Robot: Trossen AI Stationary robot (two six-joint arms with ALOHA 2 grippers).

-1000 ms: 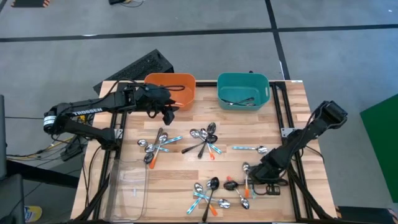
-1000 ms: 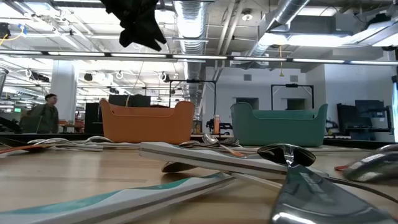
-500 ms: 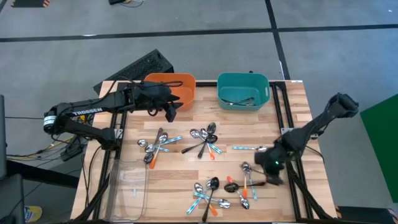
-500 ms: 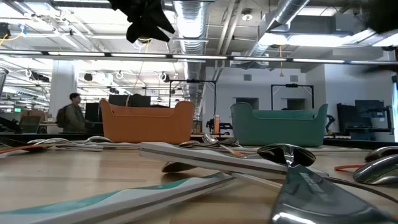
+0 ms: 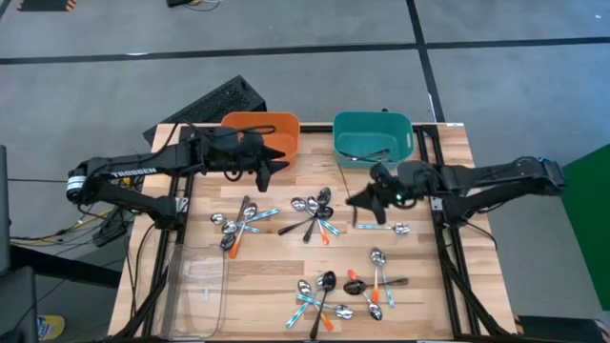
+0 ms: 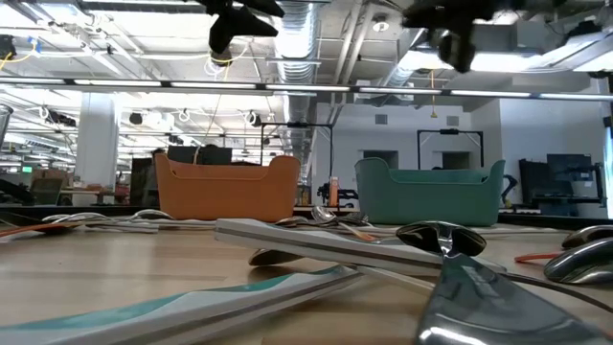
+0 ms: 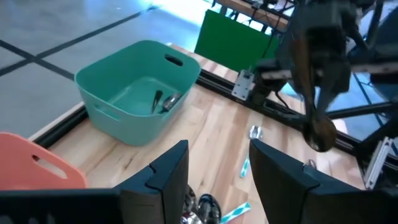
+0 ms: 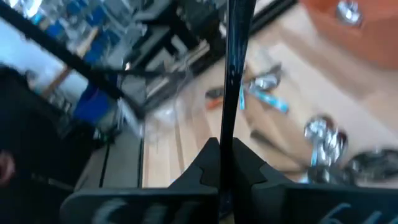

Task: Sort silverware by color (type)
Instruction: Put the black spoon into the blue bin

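Note:
Many small spoons with orange, light-blue or dark handles lie in loose heaps on the wooden table. My right gripper hovers just in front of the teal bin, shut on a black spoon. The teal bin holds dark spoons. My left gripper is open and empty, raised beside the orange bin's near right corner. In the low view both grippers show high up, left gripper and right gripper. My right gripper pinches the black spoon by its thin handle between the two fingers. The handle runs on along the fingers and out past their tips. The spoon is lifted clear of the table, and its bowl hangs lowest.
A clear plastic tub sits at the table's near left corner. A black box lies beyond the far left edge. Black rails run along the right side. Bare wood lies between the bins and the spoon heaps.
My right gripper has risen from the spoons near the table's right near side and swung toward the far edge and left, to just before the teal bin, carrying the black spoon clear of the table. My left gripper has drifted slightly right beside the orange bin.

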